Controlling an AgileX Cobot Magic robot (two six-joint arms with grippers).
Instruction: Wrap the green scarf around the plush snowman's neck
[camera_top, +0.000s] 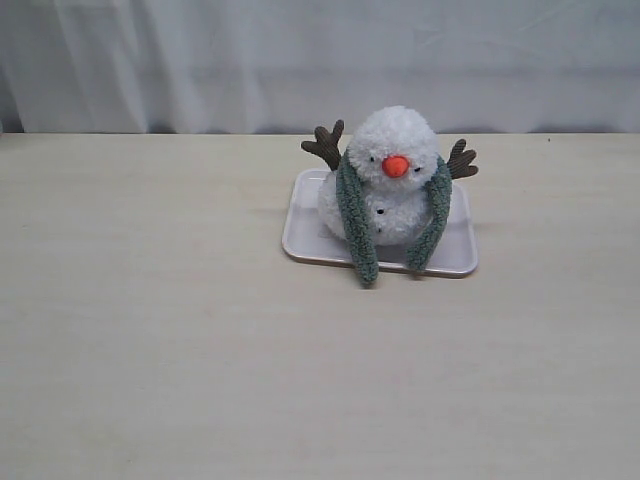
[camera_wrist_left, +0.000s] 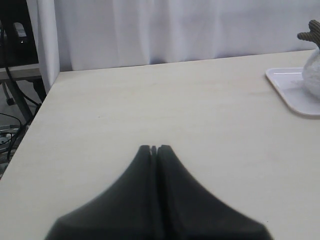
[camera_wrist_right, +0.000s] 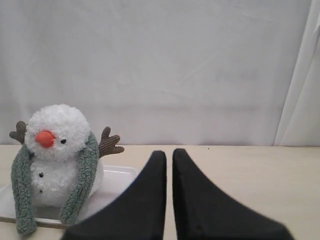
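Evidently, the green scarf (camera_top: 355, 215) is draped round the plush snowman (camera_top: 395, 135), which is seated on the tray (camera_top: 462, 255) on the tabletop (camera_top: 150, 350). The ends hang uncrossed in front, so little is judged left. The left jaws and the right jaws are closed, empty, well apart from it.

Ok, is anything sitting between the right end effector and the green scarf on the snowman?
Nothing visible. Only bare pale wooden tabletop lies between the shut right end effector and the fuzzy grey-green scarf, which hangs draped over the fluffy white plush snowman on the white rectangular tray.
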